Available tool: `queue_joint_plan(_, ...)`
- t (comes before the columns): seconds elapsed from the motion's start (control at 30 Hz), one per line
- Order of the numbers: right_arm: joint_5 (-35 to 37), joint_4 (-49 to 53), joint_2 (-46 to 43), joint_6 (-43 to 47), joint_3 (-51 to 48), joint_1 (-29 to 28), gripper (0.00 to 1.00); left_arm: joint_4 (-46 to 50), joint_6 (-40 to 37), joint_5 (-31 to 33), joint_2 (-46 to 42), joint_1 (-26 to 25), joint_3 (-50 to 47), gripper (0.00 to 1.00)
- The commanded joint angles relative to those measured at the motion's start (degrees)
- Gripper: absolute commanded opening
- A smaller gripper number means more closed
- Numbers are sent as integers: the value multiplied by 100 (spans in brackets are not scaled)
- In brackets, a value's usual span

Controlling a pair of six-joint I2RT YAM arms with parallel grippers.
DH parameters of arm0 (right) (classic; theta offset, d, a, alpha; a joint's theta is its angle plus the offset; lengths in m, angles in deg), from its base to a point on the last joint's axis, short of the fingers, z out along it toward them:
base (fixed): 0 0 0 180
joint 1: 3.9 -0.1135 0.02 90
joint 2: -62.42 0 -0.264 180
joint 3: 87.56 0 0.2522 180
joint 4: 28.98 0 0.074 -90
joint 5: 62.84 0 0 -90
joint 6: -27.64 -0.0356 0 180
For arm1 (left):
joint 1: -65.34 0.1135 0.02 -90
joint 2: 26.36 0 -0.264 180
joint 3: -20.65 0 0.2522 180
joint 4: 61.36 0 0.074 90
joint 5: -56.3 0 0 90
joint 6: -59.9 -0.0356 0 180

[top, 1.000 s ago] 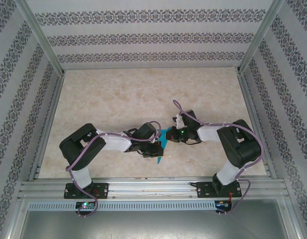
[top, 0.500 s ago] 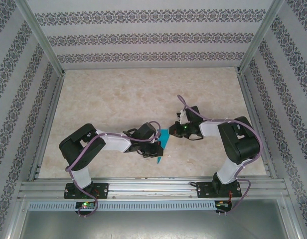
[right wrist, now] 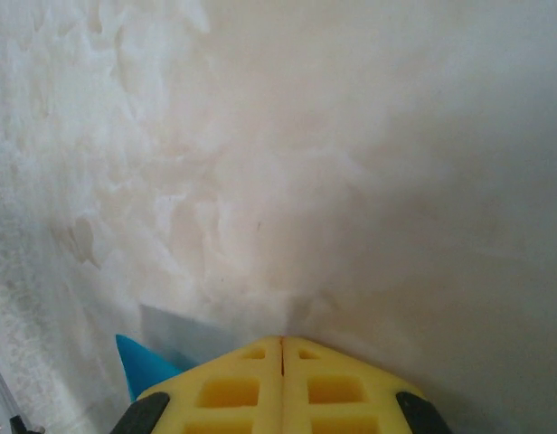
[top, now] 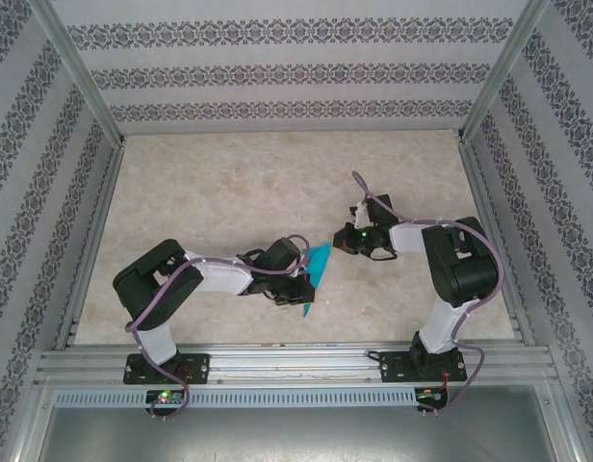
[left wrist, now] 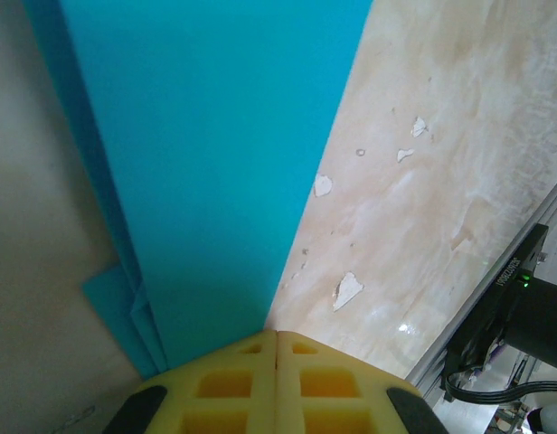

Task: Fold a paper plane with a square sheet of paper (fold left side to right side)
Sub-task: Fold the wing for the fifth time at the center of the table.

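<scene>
My folded paper [left wrist: 215, 163] is a flat, matte teal-blue with no markings, and its under-layers look a shade darker along the edge. The left gripper [left wrist: 277, 333] and right gripper [right wrist: 281, 339] are both yellow, with black at their outer corners. My table top [top: 258, 183] is pale beige with cloudy marbling and a few white chipped flecks. My left arm [top: 219, 276] and right arm [top: 455, 274] are black with white segments and carry purple cables [top: 135, 325]. A green light [top: 360, 234] glows on the right wrist. The walls [top: 296, 58] are white with bands of dark floral pattern. The frame [top: 277, 364] is silver.
</scene>
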Motion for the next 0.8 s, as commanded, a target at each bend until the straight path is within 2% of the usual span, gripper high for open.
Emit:
queue_joint_plan(0.0, 59, 59, -15, 172, 146, 61, 0, 669, 27, 238, 103, -84, -251, 0)
queue_joint_plan(0.17, -5, 155, -533, 130, 19, 75, 0, 631, 36, 238, 92, -84, -253, 0)
queue_joint_plan(0.4, -349, 186, -1541, -153, -680, 16, 0, 641, 36, 255, 86, -84, -247, 0)
queue_joint_plan(0.6, -586, -137, -2064, -676, -1318, -492, 0, 663, 27, 264, 95, -84, -228, 0)
queue_joint_plan(0.77, -319, -309, -2064, -957, -1516, -1057, 0, 679, 9, 247, 119, -84, -207, 0)
